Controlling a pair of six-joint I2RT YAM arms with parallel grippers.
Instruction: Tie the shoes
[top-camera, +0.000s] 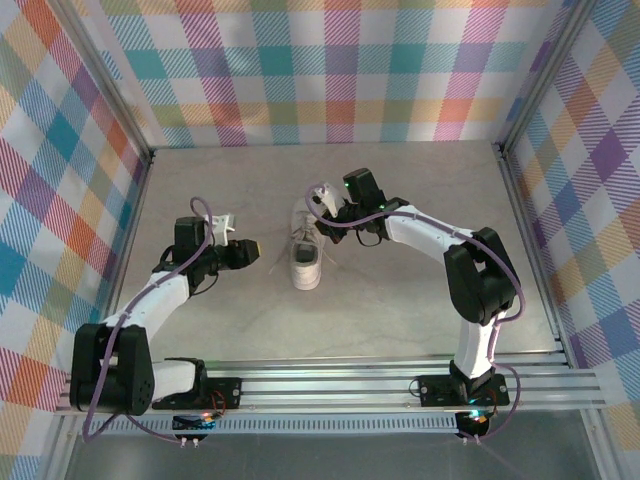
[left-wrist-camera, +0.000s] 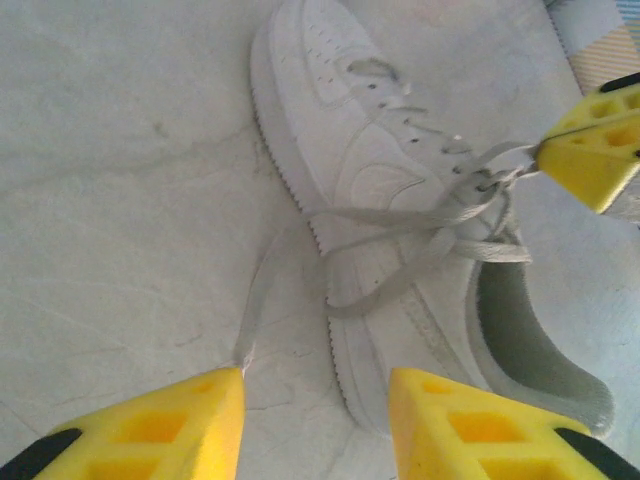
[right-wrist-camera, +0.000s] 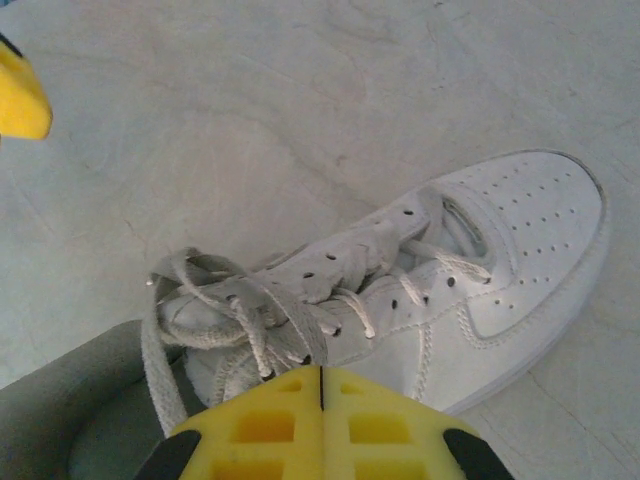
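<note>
The left arm is low and bent, the left gripper (left-wrist-camera: 315, 400) with fingers apart. The right arm reaches leftward, the right gripper (right-wrist-camera: 321, 375) pressed closed.

- Left arm (top-camera: 160, 296) and right arm (top-camera: 425, 232): white links, black joints.
- Lilac cable (top-camera: 197, 203) loops along each arm.
- Fingers (left-wrist-camera: 180, 430): yellow, blocky, with square recesses and black bases.

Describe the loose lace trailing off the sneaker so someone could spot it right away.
In the middle of the grey table lies a white sneaker. One thin lace trails off its side onto the table toward the open left hand; the other strand sits at the knot, pinched by the right hand.
</note>
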